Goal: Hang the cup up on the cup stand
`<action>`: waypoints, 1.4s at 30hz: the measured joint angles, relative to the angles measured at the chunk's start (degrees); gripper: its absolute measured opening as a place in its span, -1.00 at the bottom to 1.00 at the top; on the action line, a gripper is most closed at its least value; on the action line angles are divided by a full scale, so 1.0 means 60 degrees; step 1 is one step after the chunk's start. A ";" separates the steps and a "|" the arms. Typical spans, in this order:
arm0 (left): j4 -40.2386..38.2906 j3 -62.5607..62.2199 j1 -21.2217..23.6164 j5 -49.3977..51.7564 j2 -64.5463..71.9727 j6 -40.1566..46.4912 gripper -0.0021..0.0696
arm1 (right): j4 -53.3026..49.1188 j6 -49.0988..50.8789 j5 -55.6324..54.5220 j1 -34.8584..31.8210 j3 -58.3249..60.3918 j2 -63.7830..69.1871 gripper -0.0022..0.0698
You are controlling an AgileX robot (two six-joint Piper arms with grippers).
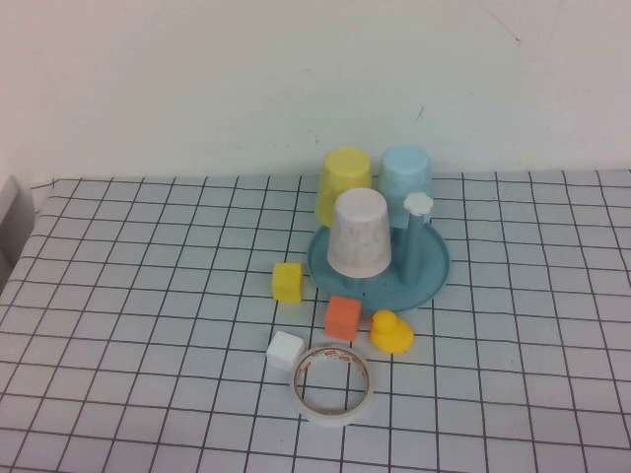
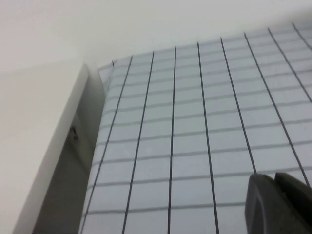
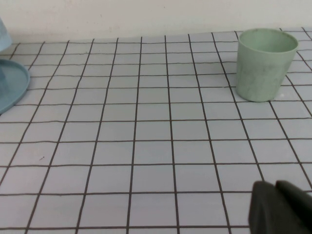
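Note:
The pale pink cup (image 1: 359, 235) sits upside down on the round teal cup stand (image 1: 430, 268), at the front left of the tray. Beside it rises a blue peg with a white flower cap (image 1: 419, 203). Neither arm shows in the high view. In the left wrist view my left gripper (image 2: 275, 179) is shut and empty above bare grid cloth near the table's left edge. My right gripper (image 3: 275, 187) is also shut and empty over the grid, with the stand's rim (image 3: 12, 83) far off at the picture's edge.
A yellow cup (image 1: 345, 182) and a light blue cup (image 1: 406, 177) stand inverted at the stand's back. In front lie a yellow block (image 1: 287, 282), orange block (image 1: 342, 318), white block (image 1: 285, 351), rubber duck (image 1: 391, 332) and tape roll (image 1: 334, 383). A green cup (image 3: 265, 63) stands upright.

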 joint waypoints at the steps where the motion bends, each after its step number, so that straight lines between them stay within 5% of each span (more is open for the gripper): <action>1: 0.0000 0.0000 0.0000 0.0162 0.0000 0.0016 -0.95 | 0.0000 0.0000 0.0000 0.0000 0.0000 0.0000 -0.94; 42: -0.0210 -0.0017 -0.0229 0.0608 0.0000 0.0060 -0.95 | 0.0000 0.0000 0.0015 0.0000 0.0000 0.0000 -0.94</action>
